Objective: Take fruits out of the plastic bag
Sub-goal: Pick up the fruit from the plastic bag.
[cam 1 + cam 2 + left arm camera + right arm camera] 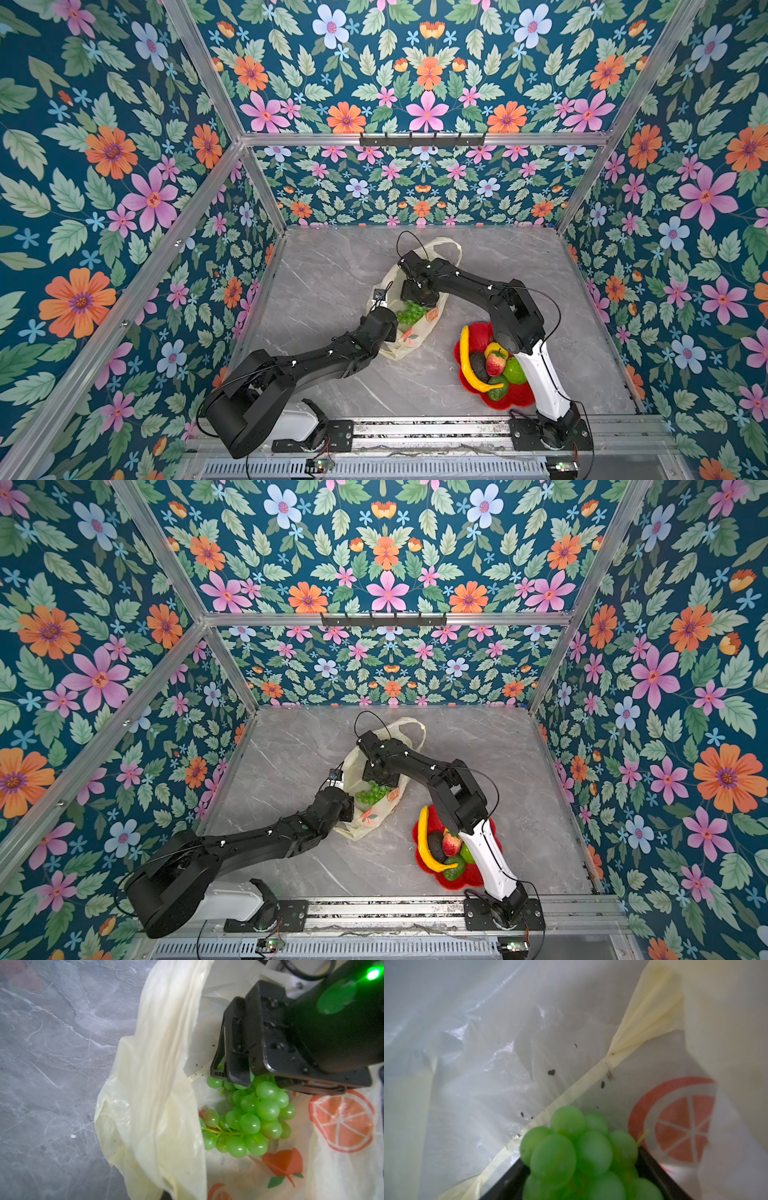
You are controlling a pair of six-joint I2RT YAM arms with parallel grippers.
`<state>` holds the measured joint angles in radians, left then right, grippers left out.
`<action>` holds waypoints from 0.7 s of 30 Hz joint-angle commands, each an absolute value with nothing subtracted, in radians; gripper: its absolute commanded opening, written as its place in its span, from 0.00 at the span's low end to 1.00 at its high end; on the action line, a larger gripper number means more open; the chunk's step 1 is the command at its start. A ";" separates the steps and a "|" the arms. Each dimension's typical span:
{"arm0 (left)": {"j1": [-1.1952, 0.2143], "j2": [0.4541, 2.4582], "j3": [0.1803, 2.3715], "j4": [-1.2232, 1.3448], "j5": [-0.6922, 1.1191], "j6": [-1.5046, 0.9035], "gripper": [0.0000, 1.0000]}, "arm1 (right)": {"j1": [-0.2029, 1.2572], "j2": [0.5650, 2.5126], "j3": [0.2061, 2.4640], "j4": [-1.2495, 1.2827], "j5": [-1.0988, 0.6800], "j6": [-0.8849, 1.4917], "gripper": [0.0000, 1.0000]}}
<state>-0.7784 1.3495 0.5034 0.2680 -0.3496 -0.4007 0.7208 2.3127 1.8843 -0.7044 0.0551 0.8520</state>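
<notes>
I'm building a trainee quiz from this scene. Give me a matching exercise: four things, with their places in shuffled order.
Things:
1 grape bunch
2 banana
3 plastic bag
4 hook rail

Places:
A on the red plate
B on the back wall
C inside the bag
D lying on the marble table

Pairs: 1-C, 2-A, 3-D, 4-B
</notes>
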 commanded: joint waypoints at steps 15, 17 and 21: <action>-0.778 1.343 0.502 0.270 -0.374 -0.395 0.01 | 0.721 2.204 1.764 -0.561 -0.011 0.824 0.42; -0.778 1.342 0.502 0.270 -0.375 -0.394 0.01 | 0.721 2.202 1.758 -0.553 -0.012 0.826 0.41; -0.778 1.342 0.501 0.268 -0.379 -0.395 0.01 | 0.721 2.188 1.742 -0.538 -0.008 0.826 0.41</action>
